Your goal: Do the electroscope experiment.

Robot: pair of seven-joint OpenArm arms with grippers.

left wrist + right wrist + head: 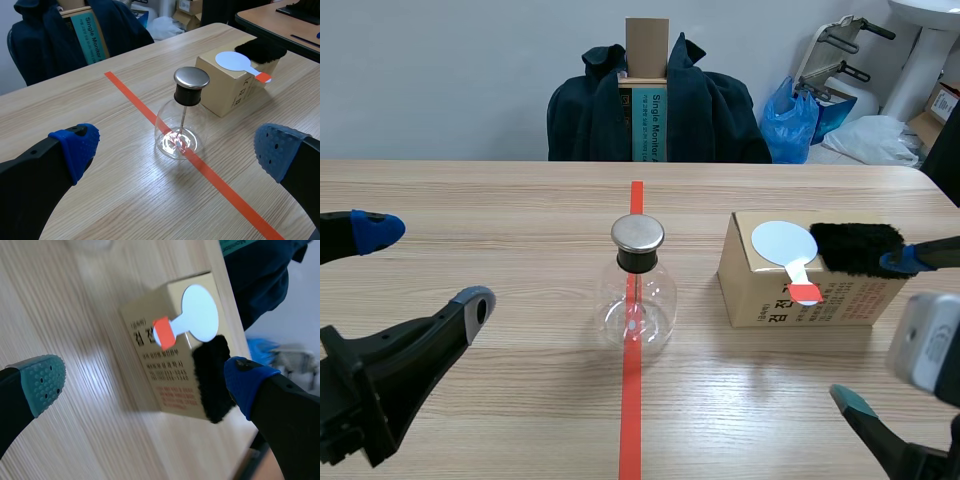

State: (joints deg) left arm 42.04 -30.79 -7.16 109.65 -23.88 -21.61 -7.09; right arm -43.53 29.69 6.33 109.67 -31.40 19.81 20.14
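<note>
A: Scene view first. What does the electroscope (638, 290) look like?
B: Clear round glass flask, black stopper, shiny metal cap. It stands upright mid-worktop (470, 200), right on the orange-red tape line (631, 420).
A: Anything next to it?
B: A cardboard box (750, 290) just beside it, toward the right arm. On top lie a white disc paddle (783, 241) with an orange-red handle tip and a black fur piece (855, 245), side by side.
A: And the tools?
B: Left tool (425, 268) is spread wide, holds nothing, well apart from the flask. Right tool (875, 331) is also spread wide. Its blue pad is at the fur's end, but I can't tell if they touch.
A: Any writing?
B: A teal carton (650, 125) behind the worktop, wrapped in a dark jacket (720, 110), reads "Single Monitor".
A: Left wrist view?
B: The electroscope (172, 125) is ahead of the tool, between the lines of its two blue pads (75, 147), not touched. A thin rod runs down from the stopper. The carton's text reads the same here.
A: Right wrist view?
B: Fingers are far apart, one teal pad (45, 382) and one blue (247, 377). The box sits between and ahead of them, nothing gripped. The paddle's handle hangs over the box edge. The box side has dark red Korean print, too small to read.
</note>
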